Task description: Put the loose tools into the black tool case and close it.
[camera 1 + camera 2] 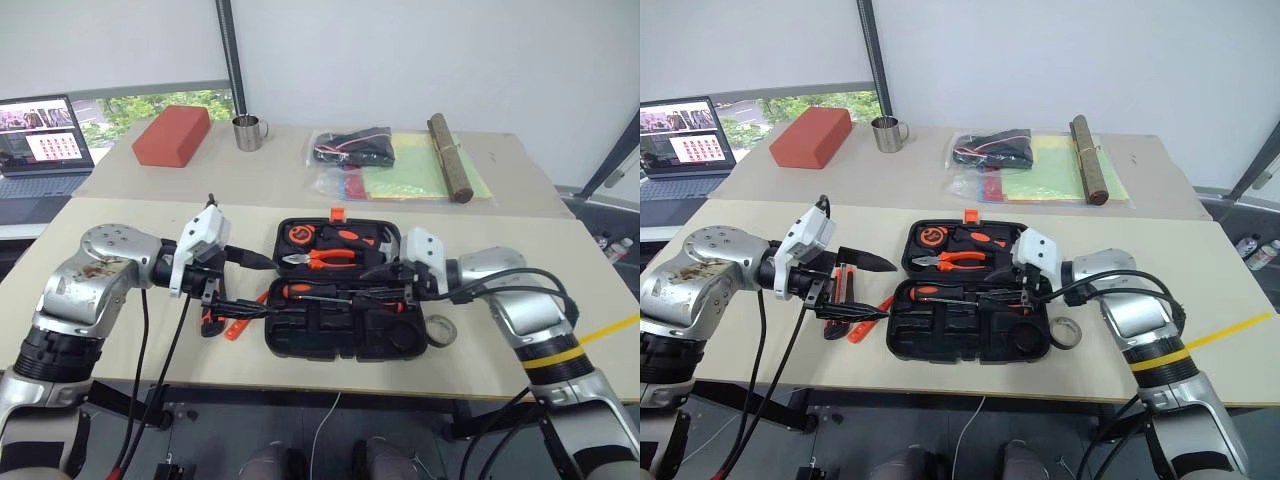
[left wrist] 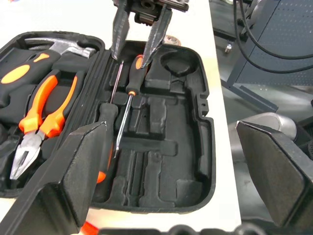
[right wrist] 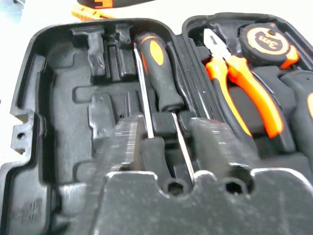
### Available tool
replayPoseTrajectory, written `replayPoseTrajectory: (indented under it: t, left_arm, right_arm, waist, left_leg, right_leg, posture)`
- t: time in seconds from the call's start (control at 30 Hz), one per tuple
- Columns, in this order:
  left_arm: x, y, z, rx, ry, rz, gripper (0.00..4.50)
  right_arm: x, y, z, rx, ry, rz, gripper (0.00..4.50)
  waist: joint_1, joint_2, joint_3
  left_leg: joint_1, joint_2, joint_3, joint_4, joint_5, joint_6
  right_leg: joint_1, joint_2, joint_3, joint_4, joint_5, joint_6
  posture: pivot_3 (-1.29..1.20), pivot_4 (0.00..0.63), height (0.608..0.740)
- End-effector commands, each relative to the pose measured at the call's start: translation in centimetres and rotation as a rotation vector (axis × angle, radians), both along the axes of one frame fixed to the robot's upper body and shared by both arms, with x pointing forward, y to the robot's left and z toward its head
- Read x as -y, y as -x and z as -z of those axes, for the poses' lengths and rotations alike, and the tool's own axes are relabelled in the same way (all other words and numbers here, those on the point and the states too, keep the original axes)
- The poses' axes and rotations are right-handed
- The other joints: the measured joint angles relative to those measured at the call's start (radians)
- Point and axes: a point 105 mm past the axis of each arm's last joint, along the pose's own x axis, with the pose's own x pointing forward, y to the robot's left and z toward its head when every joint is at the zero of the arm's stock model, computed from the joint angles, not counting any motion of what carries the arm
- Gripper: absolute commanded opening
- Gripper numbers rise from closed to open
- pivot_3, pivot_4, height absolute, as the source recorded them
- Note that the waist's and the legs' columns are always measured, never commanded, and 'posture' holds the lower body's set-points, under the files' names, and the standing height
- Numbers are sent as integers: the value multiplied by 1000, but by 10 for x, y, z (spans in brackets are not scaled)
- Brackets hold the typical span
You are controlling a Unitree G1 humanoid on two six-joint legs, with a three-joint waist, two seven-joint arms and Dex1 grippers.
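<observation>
Over the open black tool case, right gripper angled down, left gripper beside.

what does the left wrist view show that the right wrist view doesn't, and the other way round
Left wrist view: the silver hammer head and the right gripper, jaws apart over the screwdriver handles. Right wrist view: the round orange-and-black tape measure. Both: the open black moulded plastic tool case, the orange-handled pliers and the two orange-and-black-handled screwdrivers lying side by side in its recesses.
</observation>
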Motion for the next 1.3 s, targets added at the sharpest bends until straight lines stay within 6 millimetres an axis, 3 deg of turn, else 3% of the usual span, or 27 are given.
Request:
replayPoseTrajectory:
  t: [0.03, 0.07, 0.17, 0.27, 0.43, 0.57, 0.63, 0.7, 0.87, 0.97, 1.03, 1.17, 1.3]
  left_arm:
    - [1, -1, -6, 42, -7, 13, 4500]
    - [1, -2, -5, 41, -7, 13, 4500]
    - [1, -2, -4, 38, -6, 10, 4500]
    - [0, -1, -2, 36, -6, 1, 4500]
    - [-9, 0, 2, 25, -4, -71, 4500]
    - [-26, 5, 0, 14, 37, -225, 4500]
    - [-54, 13, 4, 4, 55, -387, 4500]
    - [-80, 26, 10, -5, 54, -522, 4500]
    - [-135, 68, 34, -49, 5, -820, 4500]
    - [-148, 85, 41, -68, -30, -898, 4500]
    - [-147, 88, 42, -79, -37, -914, 4500]
    - [-118, 75, 35, -82, -26, -847, 4500]
    - [-90, 52, 38, -111, -97, -801, 4500]
  right_arm:
    - [-6, -2, 12, 21, 72, 4, 268]
    - [-7, -3, 20, 8, 102, 19, 41]
    - [-3, -6, 49, -6, 218, 42, 41]
    - [-2, -4, 55, -8, 238, 36, 41]
    - [-13, -3, 17, 55, 97, 14, 41]
    - [-18, 7, -26, 40, -86, -12, 41]
    - [-20, 29, -58, -16, -212, -98, 594]
    - [-19, 47, -76, -54, -271, -173, 1193]
    - [-12, 73, -88, -111, -282, -242, 2877]
    - [-9, 78, -84, -114, -251, -239, 3889]
    - [-7, 78, -81, -116, -246, -224, 4492]
    - [-6, 80, -76, -111, -242, -197, 4492]
    - [-5, 78, -73, -68, -237, -146, 4492]
  waist:
    - [-1, 0, 0]
    - [-1, 0, 0]
    - [-3, 0, 0]
    - [-5, -2, -1]
    - [-5, -2, -1]
    - [-5, -1, -1]
    - [-7, -1, -1]
    - [-12, -1, 0]
    - [-6, -1, 0]
    - [3, -1, 0]
    - [16, -1, 0]
    - [32, -1, 0]
    - [35, -2, 0]
  left_leg:
    - [0, 0, 0, 0, 0, 0]
    - [0, 0, 0, 0, 0, 0]
    - [0, 0, 1, 0, 0, 0]
    - [5, 0, 1, -1, 0, -1]
    - [6, 0, 1, 0, -2, -7]
    - [2, 0, 0, -1, 0, -3]
    - [1, 0, -1, -1, 1, -2]
    - [1, 1, -1, -4, 1, -2]
    - [1, 2, -6, -5, -2, -7]
    - [2, 1, -5, -5, -5, -12]
    - [3, 1, -6, -5, -7, -15]
    - [3, 1, -6, -5, -7, -16]
    - [3, 0, -5, -5, -7, -16]
  right_leg:
    - [0, 0, 0, 0, 0, 0]
    - [0, 0, 0, 0, 0, 0]
    - [0, 0, 0, 0, 0, 0]
    - [3, 1, 0, 0, -3, 5]
    - [3, -2, 2, 2, -3, 4]
    - [0, -3, 3, 2, 0, -1]
    - [-1, -4, 3, 2, 0, -2]
    - [-2, -4, 3, 0, 0, -2]
    - [0, -5, 1, -4, -1, -4]
    - [1, -8, 1, -4, -1, -4]
    - [-2, -9, 0, -5, -2, -3]
    - [-2, -11, 0, -5, -2, 0]
    - [-1, -10, 1, -4, 5, -6]
  posture:
    - [0, 150, 736]
    - [0, 150, 736]
    - [0, 150, 736]
    - [0, 150, 736]
    - [0, 150, 736]
    - [0, 150, 736]
    - [0, 150, 736]
    - [0, 150, 736]
    - [0, 150, 736]
    - [0, 150, 736]
    - [0, 150, 736]
    - [0, 150, 736]
    - [0, 150, 736]
